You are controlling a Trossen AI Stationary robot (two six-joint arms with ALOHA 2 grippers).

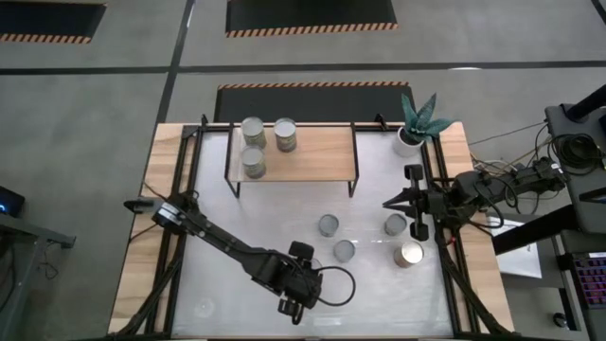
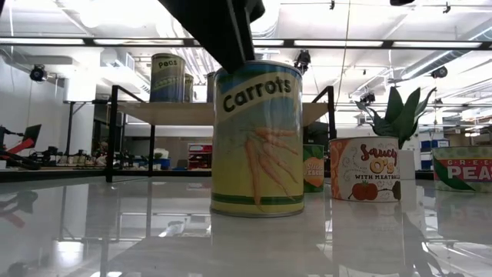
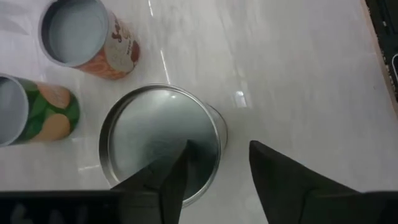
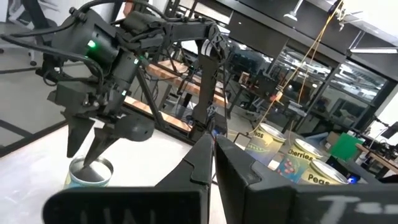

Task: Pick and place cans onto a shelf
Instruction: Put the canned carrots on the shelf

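Observation:
A yellow "Carrots" can (image 2: 257,138) stands upright on the white table near its front edge; the left arm hides it in the high view. My left gripper (image 3: 219,149) is open right above it, pointing down: one finger over the silvery lid (image 3: 158,134), the other outside the can's wall. My right gripper (image 1: 388,203) is shut and empty at the table's right, level, pointing left. Three cans (image 1: 253,129) stand on the wooden shelf (image 1: 312,156) at its left end. Several more cans (image 1: 328,225) stand on the table. My left gripper comes at the Carrots can from above, pointing down, and straddles the can's rim (image 3: 219,134). One finger (image 3: 177,174) is over the lid and the other (image 3: 280,180) is outside the wall. I cannot tell whether either finger touches the can.
A shiny-topped can (image 1: 409,254) and one other (image 1: 395,224) (image 1: 345,251) stand to the table's right of centre, near my right gripper. A white pot with a green plant (image 1: 415,121) stands at the far right corner. Black frame rails (image 1: 180,189) run along both table sides.

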